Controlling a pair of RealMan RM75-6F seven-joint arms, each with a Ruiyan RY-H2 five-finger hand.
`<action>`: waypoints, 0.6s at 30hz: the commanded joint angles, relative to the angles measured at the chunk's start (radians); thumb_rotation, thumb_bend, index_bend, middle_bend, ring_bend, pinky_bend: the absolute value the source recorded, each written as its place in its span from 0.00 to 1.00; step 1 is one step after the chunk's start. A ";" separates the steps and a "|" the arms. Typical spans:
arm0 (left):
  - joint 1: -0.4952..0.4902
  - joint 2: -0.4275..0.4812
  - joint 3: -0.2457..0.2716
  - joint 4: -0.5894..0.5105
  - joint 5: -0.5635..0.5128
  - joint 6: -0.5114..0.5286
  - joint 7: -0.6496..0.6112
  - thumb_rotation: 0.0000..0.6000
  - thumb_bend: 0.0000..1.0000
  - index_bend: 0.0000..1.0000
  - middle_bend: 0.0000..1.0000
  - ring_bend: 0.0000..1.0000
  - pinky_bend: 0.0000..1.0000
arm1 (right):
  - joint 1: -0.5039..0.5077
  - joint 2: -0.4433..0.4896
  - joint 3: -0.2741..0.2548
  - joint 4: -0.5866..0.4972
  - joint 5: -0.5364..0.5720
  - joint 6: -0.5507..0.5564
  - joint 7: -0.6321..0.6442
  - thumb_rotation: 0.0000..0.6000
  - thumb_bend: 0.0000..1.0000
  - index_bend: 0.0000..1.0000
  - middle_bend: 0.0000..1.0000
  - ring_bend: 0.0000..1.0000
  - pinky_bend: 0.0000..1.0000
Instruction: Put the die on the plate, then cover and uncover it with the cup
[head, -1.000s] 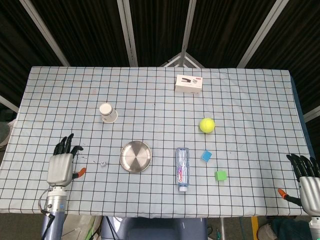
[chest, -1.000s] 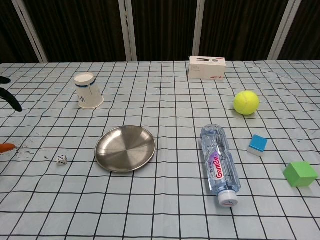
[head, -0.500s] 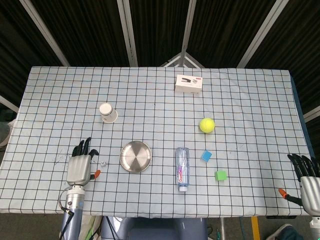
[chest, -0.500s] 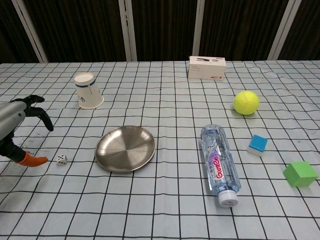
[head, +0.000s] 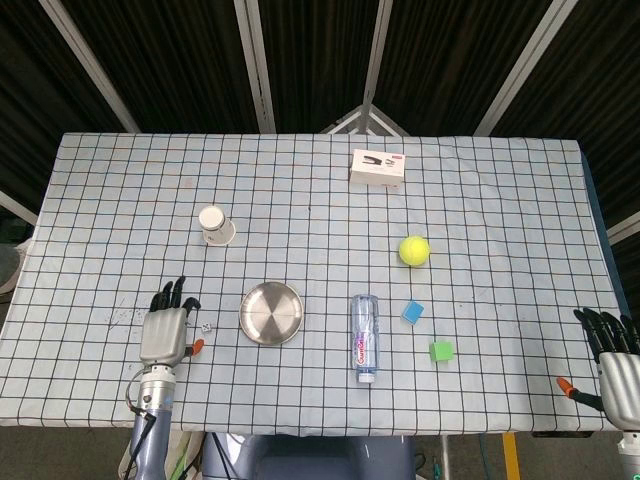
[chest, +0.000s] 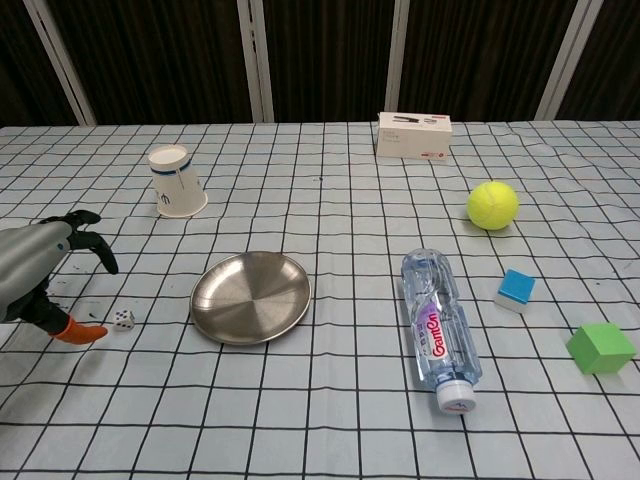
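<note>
Two robot hands show in the head view, both low in the frame. The left robot hand (head: 165, 332) sits at lower left over the checked desk (head: 300, 200), fingers spread and pointing up the frame, holding nothing; its orange thumb tip lies just beside the die (head: 206, 327), though contact cannot be judged from here. The die is a small white speck just left of the plate (head: 271, 312), not on it. The plate is round and metallic, a little left of centre in the lower half. The cup (head: 214, 224) stands mouth down above the plate, toward the upper left, well apart from it. The right robot hand (head: 613, 358) is at the lower right corner by the desk edge, fingers spread and empty. A water bottle (head: 365, 336) lies right of the plate, with a blue block (head: 412, 312) and a green cube (head: 440, 351) further right, a tennis ball (head: 414, 250) above them, and a white box (head: 378, 168) near the top.

In the chest view, only the left robot hand (chest: 45, 275) appears, entering from the left edge, its dark fingers curved forward and apart. Its orange thumb tip is close beside the die (chest: 123, 320), with a thin gap. The die rests on the desk (chest: 320, 420) left of the plate (chest: 251, 296). The cup (chest: 174, 182) sits inverted at upper left. The bottle (chest: 438, 328) lies at centre right, cap toward the bottom of the frame.
</note>
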 joint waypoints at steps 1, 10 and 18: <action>-0.006 -0.004 -0.003 0.011 -0.009 -0.004 -0.003 1.00 0.29 0.36 0.00 0.00 0.12 | 0.000 0.000 0.000 0.000 0.001 -0.001 -0.001 1.00 0.13 0.13 0.14 0.10 0.02; -0.023 -0.015 -0.013 0.040 -0.038 -0.009 0.002 1.00 0.29 0.36 0.00 0.00 0.12 | 0.000 0.000 0.001 0.000 0.001 0.001 -0.004 1.00 0.13 0.13 0.14 0.10 0.02; -0.039 -0.032 -0.008 0.062 -0.051 -0.015 0.006 1.00 0.30 0.39 0.00 0.00 0.12 | -0.001 0.000 0.003 0.002 0.004 0.002 0.000 1.00 0.13 0.13 0.14 0.10 0.02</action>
